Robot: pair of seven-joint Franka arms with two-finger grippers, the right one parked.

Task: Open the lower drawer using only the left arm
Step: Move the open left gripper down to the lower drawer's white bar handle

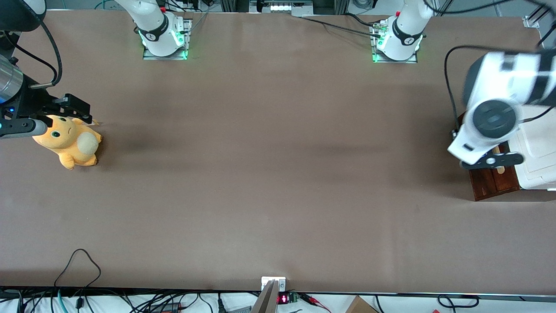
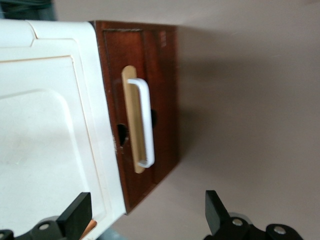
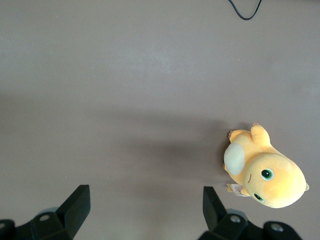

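Observation:
The lower drawer point(image 1: 495, 181) shows its dark red-brown front point(image 2: 162, 100) under the white cabinet top point(image 2: 45, 130), at the working arm's end of the table. A white bar handle point(image 2: 144, 122) on a pale wood strip runs along that front. None of the drawer's inside shows. The left arm point(image 1: 491, 119) reaches over the cabinet, and its gripper point(image 1: 492, 161) hangs above the drawer front. In the wrist view the gripper point(image 2: 145, 217) is open, its two black fingers point(image 2: 75, 215) wide apart with nothing between them, short of the handle and not touching it.
The white cabinet point(image 1: 538, 152) stands at the table's edge by the working arm. A yellow plush toy point(image 1: 71, 141) point(image 3: 265, 172) lies toward the parked arm's end. A black cable loop point(image 1: 80, 263) rests near the front edge.

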